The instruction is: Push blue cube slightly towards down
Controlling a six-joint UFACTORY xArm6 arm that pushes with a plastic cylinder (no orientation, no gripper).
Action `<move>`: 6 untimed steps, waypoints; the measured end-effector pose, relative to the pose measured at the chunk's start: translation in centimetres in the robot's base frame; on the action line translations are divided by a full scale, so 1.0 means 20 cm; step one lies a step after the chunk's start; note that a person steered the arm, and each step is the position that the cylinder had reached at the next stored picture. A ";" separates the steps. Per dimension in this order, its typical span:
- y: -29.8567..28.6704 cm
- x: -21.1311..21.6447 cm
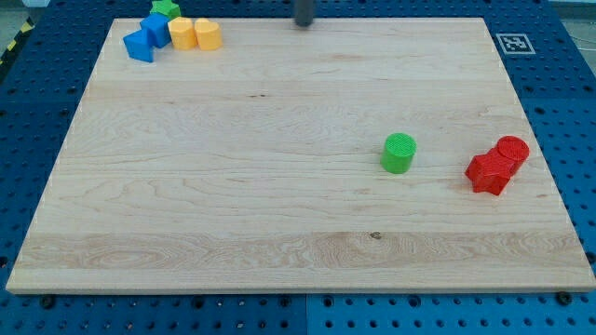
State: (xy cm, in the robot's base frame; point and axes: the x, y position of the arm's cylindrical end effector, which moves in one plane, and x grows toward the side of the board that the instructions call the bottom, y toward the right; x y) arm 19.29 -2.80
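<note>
Two blue blocks touch each other at the board's top left corner: one (156,28) sits higher, the other (139,46) lies lower and to its left. I cannot tell for sure which one is the cube. My tip (304,26) is at the top edge of the board near the middle, far to the right of the blue blocks and touching no block. Only the lower end of the rod shows.
A green block (166,8) sits just above the blue ones, and two yellow blocks (182,33) (208,34) lie to their right. A green cylinder (399,153) stands at the centre right. Two red blocks (512,149) (490,173) touch near the right edge. The wooden board (279,214) lies on a blue pegboard.
</note>
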 end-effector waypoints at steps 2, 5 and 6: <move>-0.46 0.00; -0.74 -0.01; -0.90 0.00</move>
State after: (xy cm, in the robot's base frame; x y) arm 19.21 -20.84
